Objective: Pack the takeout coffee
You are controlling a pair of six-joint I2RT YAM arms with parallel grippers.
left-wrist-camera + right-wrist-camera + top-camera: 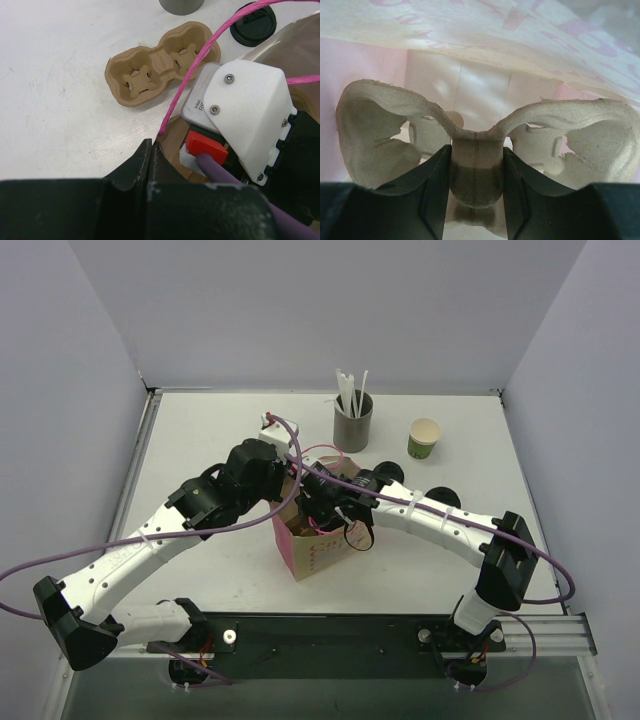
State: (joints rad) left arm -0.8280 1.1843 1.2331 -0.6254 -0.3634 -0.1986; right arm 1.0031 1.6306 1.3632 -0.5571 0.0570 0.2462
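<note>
The takeout coffee cup is in view at the back right. A pink paper bag (pixel 315 558) stands open at the table's middle. My right gripper (pixel 477 149) reaches down inside the bag (pixel 470 30), shut on the middle bridge of a pulp cup carrier (pixel 385 115). My left gripper (pixel 151 150) is shut at the bag's back-left rim (pixel 175 135), seemingly pinching the paper. In the top view both grippers meet over the bag's mouth, left (pixel 288 483) and right (pixel 320 512). A black round lid (pixel 253 22) lies on the table behind the bag.
A second pulp carrier (pixel 160 62) lies empty on the table behind the bag. A grey cylinder of white straws (pixel 352 420) stands at the back, with a green cup showing a cream inside (pixel 424 438) to its right. The right wrist's white camera housing (pixel 250 110) is close to my left fingers.
</note>
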